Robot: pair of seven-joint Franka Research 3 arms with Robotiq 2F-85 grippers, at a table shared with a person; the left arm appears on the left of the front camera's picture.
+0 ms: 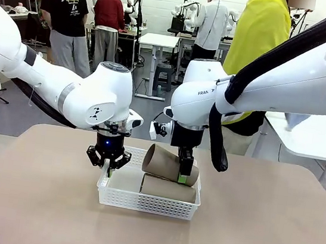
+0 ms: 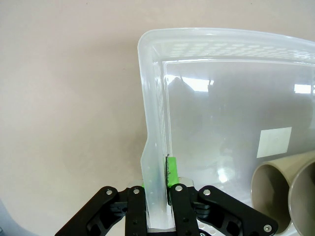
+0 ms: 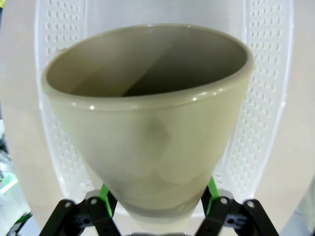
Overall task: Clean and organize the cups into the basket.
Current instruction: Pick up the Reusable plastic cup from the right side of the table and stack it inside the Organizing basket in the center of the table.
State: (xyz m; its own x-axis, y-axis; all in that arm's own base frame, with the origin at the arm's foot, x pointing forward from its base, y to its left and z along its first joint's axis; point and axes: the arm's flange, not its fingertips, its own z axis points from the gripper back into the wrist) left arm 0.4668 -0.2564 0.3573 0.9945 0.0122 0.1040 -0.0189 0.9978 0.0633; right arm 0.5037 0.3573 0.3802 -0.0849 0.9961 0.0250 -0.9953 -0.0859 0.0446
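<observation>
While the left gripper (image 1: 108,162) (image 2: 157,173) is clamped on the left wall of the basket (image 1: 146,207) (image 2: 206,39) (image 3: 268,73), one finger inside and one outside, the right gripper (image 1: 185,172) (image 3: 157,192) holds a brown cup (image 1: 166,163) (image 3: 147,123), its fingers closed across the narrow base end. This cup hangs on its side over the right half of the basket. Its long axis runs left to right, with the mouth pointing left and tipped a little upward. Beside it, on the near side, lies a second brown cup (image 1: 166,188), on the basket floor and turned the same way. Whether the two cups touch cannot be told. The coming move likely is a short one: the held cup only has to be lowered a little and let go beside its twin. The right arm is the one placed to do it.
</observation>
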